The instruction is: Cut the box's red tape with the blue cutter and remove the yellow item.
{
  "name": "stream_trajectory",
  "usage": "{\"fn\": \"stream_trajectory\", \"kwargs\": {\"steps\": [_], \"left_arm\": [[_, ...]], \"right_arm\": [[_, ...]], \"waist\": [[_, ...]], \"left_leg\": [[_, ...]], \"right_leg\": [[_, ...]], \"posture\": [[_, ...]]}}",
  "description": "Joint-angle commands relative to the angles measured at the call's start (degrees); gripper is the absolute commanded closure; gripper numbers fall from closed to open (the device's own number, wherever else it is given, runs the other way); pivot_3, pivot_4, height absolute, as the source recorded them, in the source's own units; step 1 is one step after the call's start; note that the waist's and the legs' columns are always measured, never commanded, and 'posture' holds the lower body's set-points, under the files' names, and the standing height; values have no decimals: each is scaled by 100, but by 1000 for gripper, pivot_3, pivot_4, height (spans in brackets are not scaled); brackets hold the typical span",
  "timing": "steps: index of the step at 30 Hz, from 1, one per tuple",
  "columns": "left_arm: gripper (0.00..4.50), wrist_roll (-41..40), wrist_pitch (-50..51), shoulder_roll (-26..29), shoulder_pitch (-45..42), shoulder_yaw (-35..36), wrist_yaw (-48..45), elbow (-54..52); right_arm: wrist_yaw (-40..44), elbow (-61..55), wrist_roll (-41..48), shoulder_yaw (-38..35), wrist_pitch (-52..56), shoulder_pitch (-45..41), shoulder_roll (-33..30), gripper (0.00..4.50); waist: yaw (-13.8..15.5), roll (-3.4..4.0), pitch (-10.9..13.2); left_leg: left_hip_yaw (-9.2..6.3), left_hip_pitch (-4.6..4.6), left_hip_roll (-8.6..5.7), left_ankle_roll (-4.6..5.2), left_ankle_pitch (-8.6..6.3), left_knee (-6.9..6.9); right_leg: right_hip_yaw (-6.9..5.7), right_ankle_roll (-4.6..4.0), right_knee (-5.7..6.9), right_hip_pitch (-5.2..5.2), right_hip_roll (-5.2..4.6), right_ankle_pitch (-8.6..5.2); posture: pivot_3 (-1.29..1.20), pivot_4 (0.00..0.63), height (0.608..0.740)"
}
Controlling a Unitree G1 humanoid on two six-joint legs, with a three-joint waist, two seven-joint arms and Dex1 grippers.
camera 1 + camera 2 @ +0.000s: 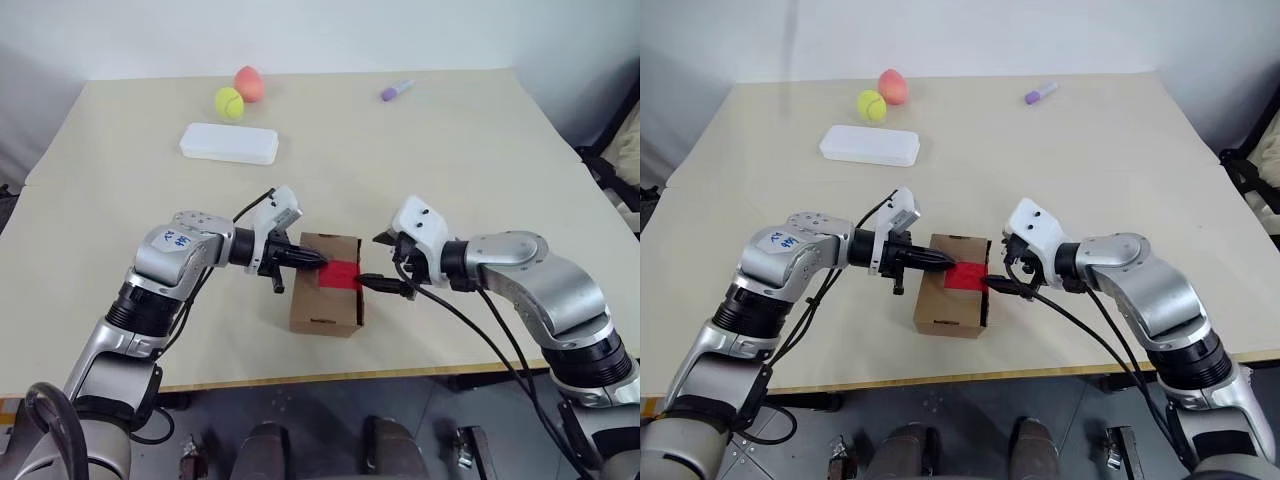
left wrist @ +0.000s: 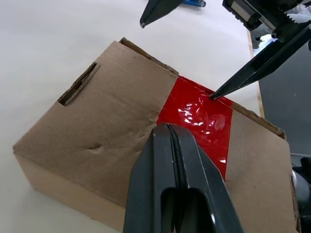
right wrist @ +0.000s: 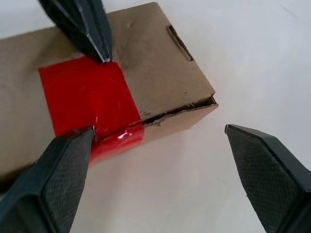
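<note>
The brown box [image 1: 322, 300] stands near the table's front edge, lid closed, with the red tape [image 1: 342, 272] across its top and over one side. My left gripper [image 1: 316, 260] is shut and empty, its tip resting at the tape's left edge [image 2: 167, 127]. My right gripper [image 3: 160, 128] is open beside the box. One of its fingertips [image 3: 88, 132] touches the tape where it folds over the box's edge; the other hangs over bare table. A small blue bit [image 2: 194, 3] shows past the right gripper, too little to tell if it is the blue cutter. The yellow item is hidden.
At the back left lie a flat white case [image 1: 229, 143], a yellow-green tennis ball [image 1: 229, 102] and a pink-orange ball [image 1: 249, 84]. A purple marker [image 1: 396, 91] lies at the back right. The table's front edge [image 1: 330, 378] runs close below the box.
</note>
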Motion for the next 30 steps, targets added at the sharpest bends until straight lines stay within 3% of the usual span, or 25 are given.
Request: {"fn": "stream_trajectory", "kwargs": {"steps": [1,14,23,30], "left_arm": [[4500,170,-21,51,46,-144,-78,34],[4500,247,32,81,251,-174,-69,-165],[4500,264,79,107,320,-106,8,-230],[4500,261,117,154,356,-111,-4,-292]], "right_arm": [[73,238,-312,258,-91,259,-338,43],[518,692,-1363,934,-1228,787,-1085,43],[526,331,-584,-199,-336,1217,-969,43],[-9,277,1015,-1981,1840,1012,287,43]], "waist": [[23,-4,-2],[114,-18,-11],[126,-27,-17],[103,-26,-16]], "left_leg": [[0,0,0,0,0,1],[-1,4,0,1,-1,6],[-7,5,0,3,-1,9],[-8,6,1,3,-1,8]], "right_leg": [[0,0,0,1,0,0],[0,0,0,8,0,0],[-6,1,-5,17,-1,0],[-6,0,1,16,0,1]], "posture": [[0,150,740],[0,150,740],[0,150,740],[0,150,740]]}}
